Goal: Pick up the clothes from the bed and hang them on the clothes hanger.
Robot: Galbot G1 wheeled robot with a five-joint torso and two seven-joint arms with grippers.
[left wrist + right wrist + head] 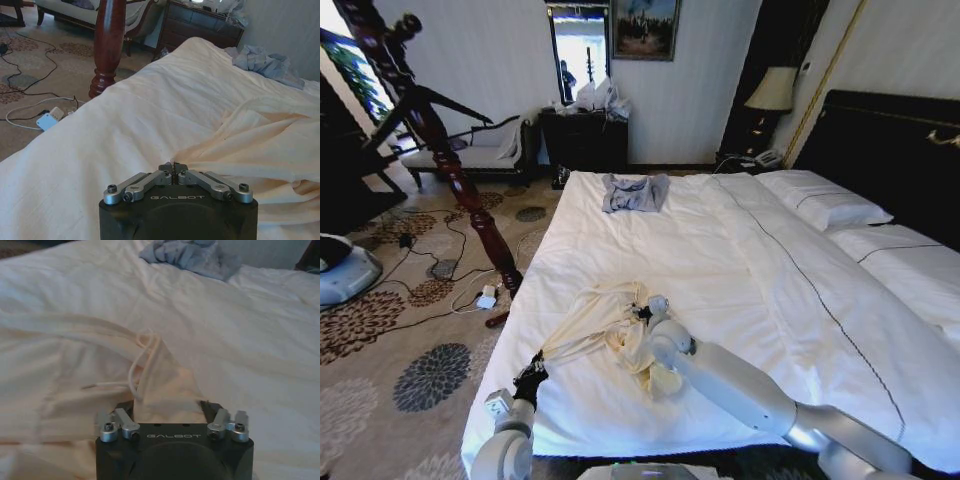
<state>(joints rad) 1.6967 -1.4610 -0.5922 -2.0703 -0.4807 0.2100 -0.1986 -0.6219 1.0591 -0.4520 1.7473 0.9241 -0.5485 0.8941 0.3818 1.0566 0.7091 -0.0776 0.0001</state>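
White sheets cover the bed [720, 250], which fills most of the head view, with a patterned carpet [420, 340] at 9 o'clock and a dark headboard [890, 150] at 2 o'clock. Near the foot edge, at about 7 o'clock of the mattress, lie the clothes [610, 330], a cream garment bunched and wrinkled. Its long axis runs from 8 o'clock to 2 o'clock in the head view, one stretched end drawn out toward the left gripper [531, 378], the bulk heaped beside the right gripper [645, 312].

A grey-blue garment [634, 192] sits well apart at 12 o'clock on the bed.

From the head, both arms reach onto the garment, but the fingers are too small to judge. From the left wrist, the left gripper [174, 167] has its fingers pressed together on a pinched fold of the clothes [250, 145], cloth fanning out from the tips. That view also takes in a wooden post [107, 45] and cables [30, 107] on the floor. From the right wrist, the right gripper [170, 407] has its fingers set apart, with a raised fold of the clothes [162, 385] between them and a thin cord [132, 377] looping off it; whether the pads press the cloth I cannot tell.
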